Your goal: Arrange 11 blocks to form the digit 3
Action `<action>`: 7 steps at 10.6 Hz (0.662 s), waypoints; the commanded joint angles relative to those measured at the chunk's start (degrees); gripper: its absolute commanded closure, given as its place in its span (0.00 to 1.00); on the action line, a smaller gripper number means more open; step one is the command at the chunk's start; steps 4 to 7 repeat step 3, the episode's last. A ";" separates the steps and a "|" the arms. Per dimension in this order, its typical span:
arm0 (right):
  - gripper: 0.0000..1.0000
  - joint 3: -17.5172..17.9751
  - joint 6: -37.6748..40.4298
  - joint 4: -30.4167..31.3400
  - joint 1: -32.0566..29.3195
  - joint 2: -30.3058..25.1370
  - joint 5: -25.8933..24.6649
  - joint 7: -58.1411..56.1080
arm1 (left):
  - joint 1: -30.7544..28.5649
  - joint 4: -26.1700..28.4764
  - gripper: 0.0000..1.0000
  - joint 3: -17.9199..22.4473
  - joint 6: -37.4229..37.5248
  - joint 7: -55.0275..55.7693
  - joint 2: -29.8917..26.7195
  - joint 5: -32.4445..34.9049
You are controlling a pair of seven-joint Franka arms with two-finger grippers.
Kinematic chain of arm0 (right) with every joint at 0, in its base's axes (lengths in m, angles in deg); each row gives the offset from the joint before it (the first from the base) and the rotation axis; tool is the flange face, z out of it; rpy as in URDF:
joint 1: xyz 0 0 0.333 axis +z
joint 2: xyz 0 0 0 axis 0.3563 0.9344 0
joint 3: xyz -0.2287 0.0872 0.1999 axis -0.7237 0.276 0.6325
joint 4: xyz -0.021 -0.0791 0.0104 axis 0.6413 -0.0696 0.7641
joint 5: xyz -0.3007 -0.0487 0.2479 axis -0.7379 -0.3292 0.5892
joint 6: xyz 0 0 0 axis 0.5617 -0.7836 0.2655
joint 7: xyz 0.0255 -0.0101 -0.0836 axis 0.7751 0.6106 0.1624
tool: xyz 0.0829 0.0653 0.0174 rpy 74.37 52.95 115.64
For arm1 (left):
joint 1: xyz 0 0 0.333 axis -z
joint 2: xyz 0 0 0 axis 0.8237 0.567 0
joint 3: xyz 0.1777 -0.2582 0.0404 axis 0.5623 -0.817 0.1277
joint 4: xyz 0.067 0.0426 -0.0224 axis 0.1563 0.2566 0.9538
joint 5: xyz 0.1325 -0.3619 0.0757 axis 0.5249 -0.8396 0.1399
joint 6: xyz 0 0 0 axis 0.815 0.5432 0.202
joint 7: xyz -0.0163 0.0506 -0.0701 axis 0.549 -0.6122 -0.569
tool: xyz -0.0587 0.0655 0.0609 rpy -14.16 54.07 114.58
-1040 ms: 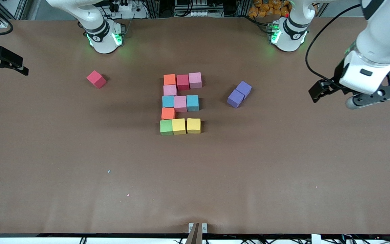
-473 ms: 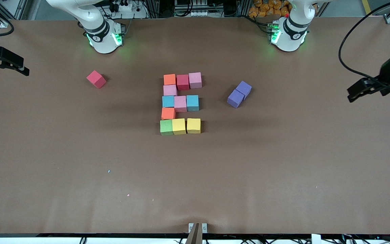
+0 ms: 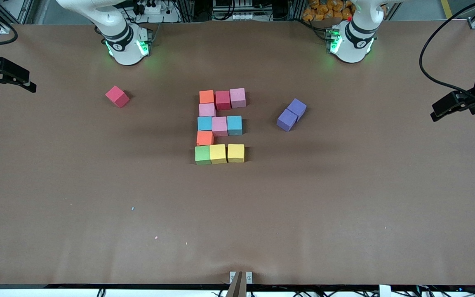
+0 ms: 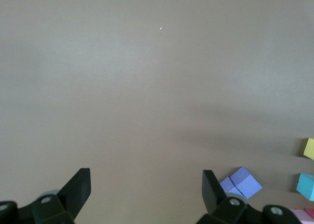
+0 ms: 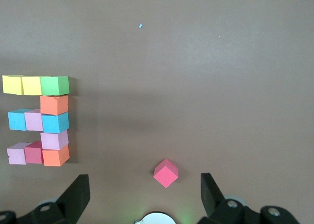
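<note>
Blocks (image 3: 219, 126) of coloured foam sit together at the middle of the brown surface (image 3: 344, 206), forming the digit 3 (image 3: 204, 138) as seen from the robots' side. We count eleven cubes in it. Its row farthest from the front camera holds an orange cube (image 3: 206, 97), a dark red cube (image 3: 222, 100) and a pink cube (image 3: 237, 97). A single pink cube (image 3: 207, 109) joins that row to the middle row, which reads blue (image 3: 205, 123), pink, blue (image 3: 234, 125). A single orange cube (image 3: 205, 138) joins the middle row to the nearest row: a green cube (image 3: 203, 155) and two yellow cubes (image 3: 226, 153). All these cubes touch or nearly touch their neighbours.

A lone red-pink cube (image 3: 117, 96) lies well apart, toward the right arm's end of the surface. Two purple cubes (image 3: 291, 114) sit touching each other, toward the left arm's end.

Our left tool (image 3: 447, 109) hangs over the edge of the surface at the left arm's end, fingers (image 4: 78, 187) spread wide with nothing between them. Our right tool (image 3: 8, 78) hangs over the edge at the right arm's end, likewise spread wide and holding nothing; its wrist view looks down on the figure and the lone cube.
</note>
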 commanded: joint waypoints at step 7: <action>0.00 0.12 0.14 -0.03 -0.10 0.04 -0.24 -0.33 | -0.24 2.28 0.00 0.40 0.12 -2.03 -2.47 -1.12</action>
